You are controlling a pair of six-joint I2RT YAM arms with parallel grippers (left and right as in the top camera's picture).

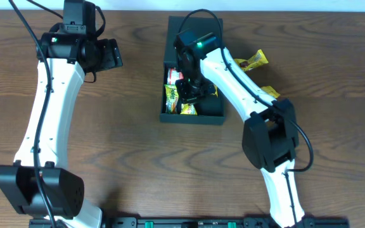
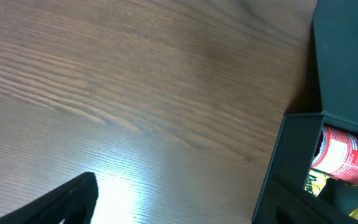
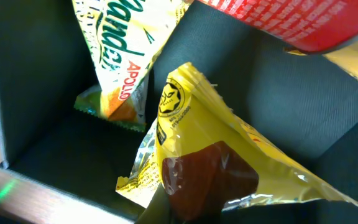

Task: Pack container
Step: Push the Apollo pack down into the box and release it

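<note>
Reaching into the open container point(image 1: 192, 118) on the table point(image 1: 138, 158), the right gripper point(image 1: 192, 95) was pinched shut on a yellow packet point(image 3: 191, 137) to set it inside, while the left gripper point(image 1: 111, 55) hung open and empty, well left of the container, out of the way.

**Worktop** point(image 1: 138, 158): dark brown wood-grain surface, matte to faintly glossy. It fills nearly the whole overhead view, with the grain running left to right.

**Pale strip** point(image 1: 246, 5): narrow, off-white, along the far edge of the worktop. Cannot tell whether it is wall or floor.

**Black rail** point(image 1: 189, 223): runs along the near edge of the worktop and has small green fittings.

**Light:** even and from above. In the left wrist view the grain reads lighter, with a bright white glare patch point(image 2: 126, 186) on the wood.

**Right wrist view:** only a thin sliver of wood at the left edge.
</note>
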